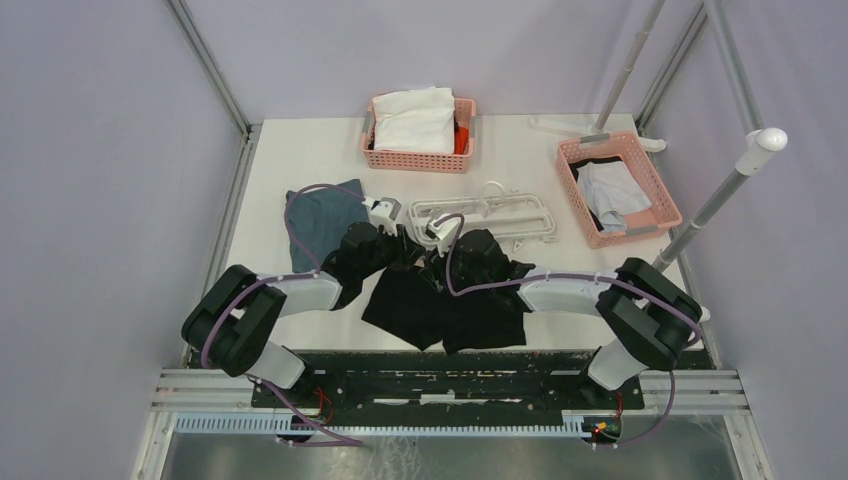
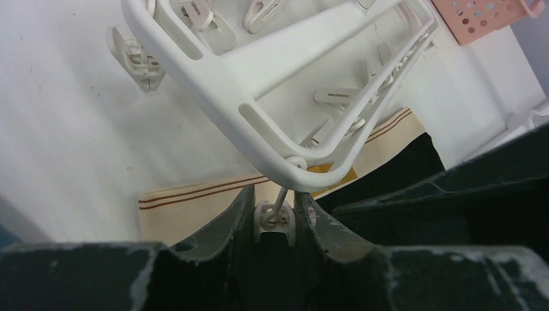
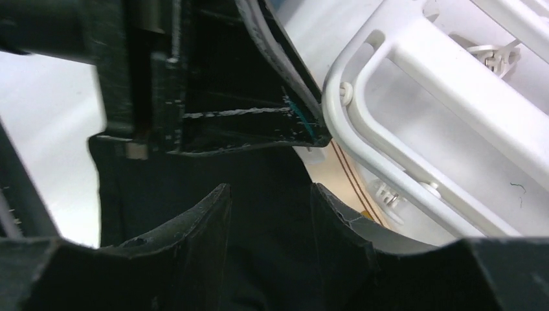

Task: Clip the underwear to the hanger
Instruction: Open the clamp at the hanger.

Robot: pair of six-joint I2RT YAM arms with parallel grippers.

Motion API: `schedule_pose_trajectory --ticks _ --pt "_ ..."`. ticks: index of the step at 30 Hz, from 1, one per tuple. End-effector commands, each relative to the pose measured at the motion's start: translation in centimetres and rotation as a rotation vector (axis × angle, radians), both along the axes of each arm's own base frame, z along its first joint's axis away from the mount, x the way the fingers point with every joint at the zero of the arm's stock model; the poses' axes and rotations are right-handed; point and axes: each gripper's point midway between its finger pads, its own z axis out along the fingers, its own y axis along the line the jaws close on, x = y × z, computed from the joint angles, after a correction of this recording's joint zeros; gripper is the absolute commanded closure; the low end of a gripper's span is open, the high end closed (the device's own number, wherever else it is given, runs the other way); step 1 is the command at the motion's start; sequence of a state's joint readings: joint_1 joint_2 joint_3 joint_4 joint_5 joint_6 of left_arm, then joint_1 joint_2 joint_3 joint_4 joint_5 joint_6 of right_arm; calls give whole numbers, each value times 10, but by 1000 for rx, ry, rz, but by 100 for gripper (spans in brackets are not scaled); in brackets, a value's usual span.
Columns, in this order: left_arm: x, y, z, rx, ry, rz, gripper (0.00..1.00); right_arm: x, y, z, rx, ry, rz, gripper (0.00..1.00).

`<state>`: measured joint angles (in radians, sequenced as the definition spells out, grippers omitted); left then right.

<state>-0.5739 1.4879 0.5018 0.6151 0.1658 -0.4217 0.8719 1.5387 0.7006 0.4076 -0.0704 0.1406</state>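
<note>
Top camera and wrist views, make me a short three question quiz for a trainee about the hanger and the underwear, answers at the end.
1. True or false: the hanger is hanging by its hook.
2. What does the left hand grip? A) a clip B) a pink basket C) the blue-grey cloth
3. Fill in: the underwear has a ___ waistband.
Key: 1 false, it lies on the table; 2 A; 3 beige.
</note>
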Motion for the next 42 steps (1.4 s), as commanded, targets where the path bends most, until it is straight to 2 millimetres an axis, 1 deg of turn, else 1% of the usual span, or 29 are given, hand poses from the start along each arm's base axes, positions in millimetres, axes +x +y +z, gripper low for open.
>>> schedule_pose_trajectory --ticks 1,6,9,13,15,18,25,31,37,42 --pt "5 -16 32 -60 -65 -53 97 20 13 13 56 -119 -23 44" --pt "-3 -20 40 -74 -89 -105 97 25 7 5 6 -206 -2 44" --pt "-6 -23 44 -90 -94 -127 97 25 6 -2 -16 -231 14 43" --pt "-9 -24 51 -113 -102 -142 97 25 9 -3 2 -252 31 44" --pt "-10 -25 54 -126 -107 -144 97 23 12 -4 21 -255 43 45" --pt "-10 -25 57 -135 -109 -141 97 23 12 -2 55 -263 33 51" --pt "-10 -25 59 -158 -98 -133 97 19 13 4 113 -270 32 73" --pt "-8 -25 59 -168 -86 -122 97 11 20 5 161 -243 68 85" --pt "-7 -27 57 -177 -68 -126 97 13 20 19 272 -219 8 99" --pt "-8 -28 58 -184 -70 -134 92 13 21 29 351 -163 -39 100"
